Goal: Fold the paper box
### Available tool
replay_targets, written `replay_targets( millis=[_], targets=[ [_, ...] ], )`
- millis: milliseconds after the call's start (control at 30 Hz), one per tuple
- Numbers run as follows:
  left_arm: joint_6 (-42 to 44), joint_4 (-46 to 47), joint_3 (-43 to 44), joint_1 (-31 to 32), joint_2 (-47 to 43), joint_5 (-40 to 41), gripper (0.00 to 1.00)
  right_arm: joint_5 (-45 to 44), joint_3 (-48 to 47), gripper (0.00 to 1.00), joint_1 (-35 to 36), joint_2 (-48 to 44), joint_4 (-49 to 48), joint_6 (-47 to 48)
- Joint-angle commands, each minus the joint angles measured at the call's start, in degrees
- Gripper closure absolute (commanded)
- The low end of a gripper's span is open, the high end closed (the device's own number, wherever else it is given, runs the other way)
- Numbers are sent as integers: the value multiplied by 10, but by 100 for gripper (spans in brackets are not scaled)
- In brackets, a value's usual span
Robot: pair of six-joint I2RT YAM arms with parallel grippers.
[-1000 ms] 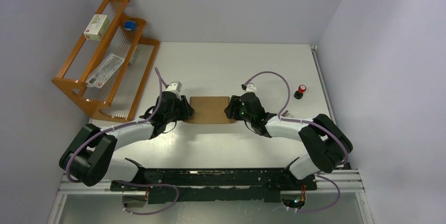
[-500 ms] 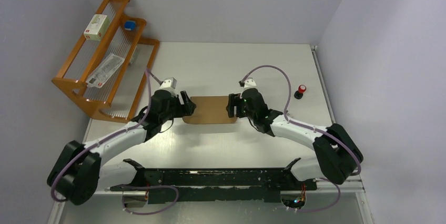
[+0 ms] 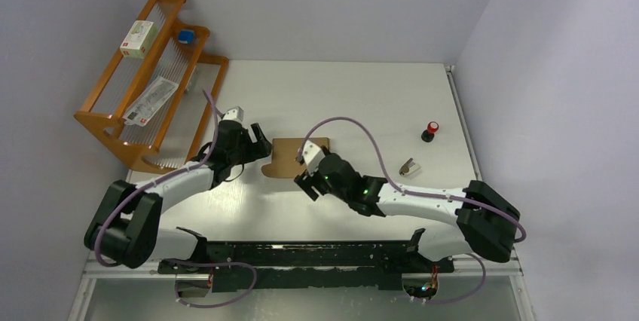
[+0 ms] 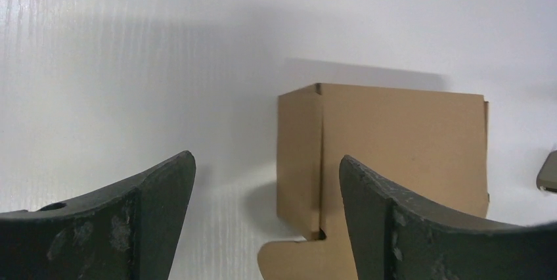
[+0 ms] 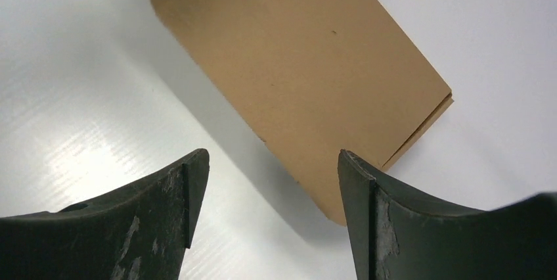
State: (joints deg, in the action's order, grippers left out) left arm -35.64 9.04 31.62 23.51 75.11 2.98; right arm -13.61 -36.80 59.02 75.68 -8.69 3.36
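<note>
Change: both end effectors have let go of the brown corrugated-cardboard paper box (image 3: 286,157). A second ago each was pressed against one end of it.

- Left end effector (image 3: 262,144): released, jaws wide, now just left of the box and clear of it.
- Right end effector (image 3: 305,183): released, swung round to the box's near side, hovering over its near edge.
- Box: stands folded up on the white, faintly ribbed worktop (image 3: 354,95), between the two.

Reading: repositioning for a fresh grip; the box is erected, its front flap still sticking out.

Surface is matte kraft, with one straight crease, a rounded tab corner, and a layered double edge in the right wrist view.
</note>
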Motion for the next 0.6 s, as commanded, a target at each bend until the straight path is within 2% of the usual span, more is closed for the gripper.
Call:
replay_targets(
  millis=[0, 267, 433, 567],
  targets=[
    [-5, 42, 30, -20, 25, -41, 15, -64, -23, 24, 46, 27, -19, 111],
    [10, 65, 33, -47, 36, -32, 15, -193, -61, 26, 122, 120, -36, 227],
    [24, 69, 23, -47, 37, -34, 16, -233, -62, 36, 135, 172, -91, 285],
    [34, 67, 15, -47, 31, -31, 17, -253, -70, 39, 138, 215, -113, 311]
  ],
)
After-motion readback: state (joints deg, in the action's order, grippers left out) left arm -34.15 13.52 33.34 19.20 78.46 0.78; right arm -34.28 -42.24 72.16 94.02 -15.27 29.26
